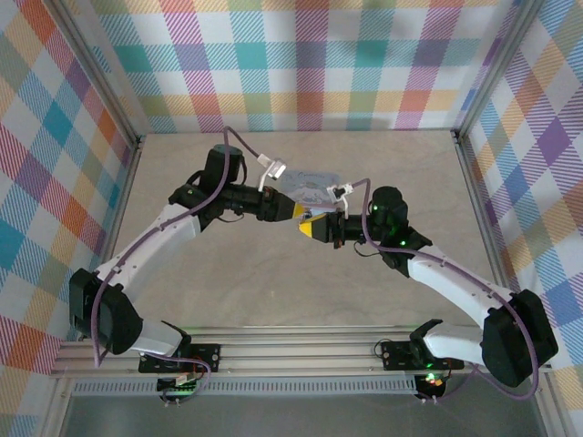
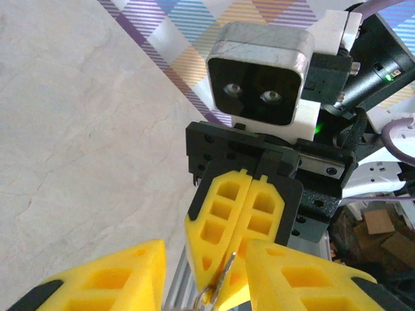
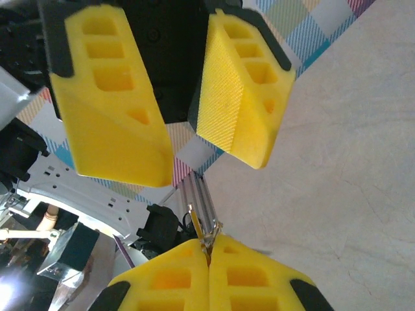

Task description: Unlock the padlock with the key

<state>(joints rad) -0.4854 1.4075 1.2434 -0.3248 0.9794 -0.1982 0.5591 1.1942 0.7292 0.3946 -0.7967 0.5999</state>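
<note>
Landmark: a pale grey-blue printed tin box [image 1: 303, 187] on the beige table [image 1: 273, 300].

The left gripper [image 3: 209, 165] is on the box's near side, a little left of its middle, reaching in from the left. Its two yellow ribbed foam fingers [image 3: 113, 110] stand apart with a moderate gap and nothing pinched.

A small silvery metal key [image 3: 201, 210] is on the near side of the box, in the air between the two pincers. Its free end points into the left gap, close by one finger; contact cannot be told. A thin wire ring [image 2: 205, 297] sits at the key.

The right gripper [image 3: 209, 249] is on the near side of the box, toward its right end, tip to tip with the other. Its yellow fingers are pressed flat together, with the key nipped at the tips.

The padlock is too small to pick out, so its place cannot be told.
</note>
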